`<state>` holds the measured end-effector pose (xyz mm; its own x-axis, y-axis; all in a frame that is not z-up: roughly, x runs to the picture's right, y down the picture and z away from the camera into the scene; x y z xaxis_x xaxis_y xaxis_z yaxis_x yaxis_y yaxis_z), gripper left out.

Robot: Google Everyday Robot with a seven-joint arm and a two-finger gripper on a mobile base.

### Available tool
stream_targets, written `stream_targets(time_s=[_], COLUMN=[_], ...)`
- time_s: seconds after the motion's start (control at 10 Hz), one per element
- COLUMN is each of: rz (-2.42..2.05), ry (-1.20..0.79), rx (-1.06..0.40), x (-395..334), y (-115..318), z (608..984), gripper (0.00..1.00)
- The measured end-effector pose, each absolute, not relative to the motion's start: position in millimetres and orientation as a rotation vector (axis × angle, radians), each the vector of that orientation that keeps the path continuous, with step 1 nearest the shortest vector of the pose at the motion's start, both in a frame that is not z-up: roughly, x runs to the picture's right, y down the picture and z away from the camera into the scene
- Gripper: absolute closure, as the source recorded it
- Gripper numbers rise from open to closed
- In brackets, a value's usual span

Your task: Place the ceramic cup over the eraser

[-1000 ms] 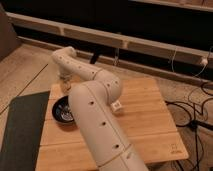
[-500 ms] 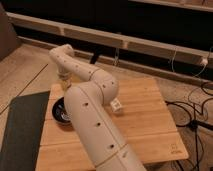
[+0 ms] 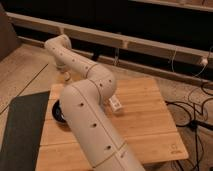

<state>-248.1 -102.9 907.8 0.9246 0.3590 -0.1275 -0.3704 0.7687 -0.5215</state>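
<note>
The hand point(image 3: 65, 78) hung pressed together at the desk's point(image 3: 150, 125) far left corner. Whether it pinched the ceramic cup could not be told, and the arm hid the eraser. The black bowl point(image 3: 58, 112) lay nearer. Doing this well likely meant confirming the grip, then lifting straight up before lowering squarely over the eraser.

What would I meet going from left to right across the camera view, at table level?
Dark mat → black bowl → robot arm → white tube with red marks → cables. The gripper, shut, hangs near the table's far left corner, directly above the bowl in the picture, so it is left out of the order.
</note>
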Motion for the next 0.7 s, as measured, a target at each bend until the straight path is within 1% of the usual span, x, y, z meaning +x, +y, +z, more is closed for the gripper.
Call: stream_targets(time_s=[0.3, 0.7], rz=[0.484, 0.491], ry=[0.051, 0.050], rx=[-0.546, -0.549], x=[-228.1, -228.4], y=[-131.6, -132.2], z=[876.3, 873.7], gripper=[1.00, 1.00])
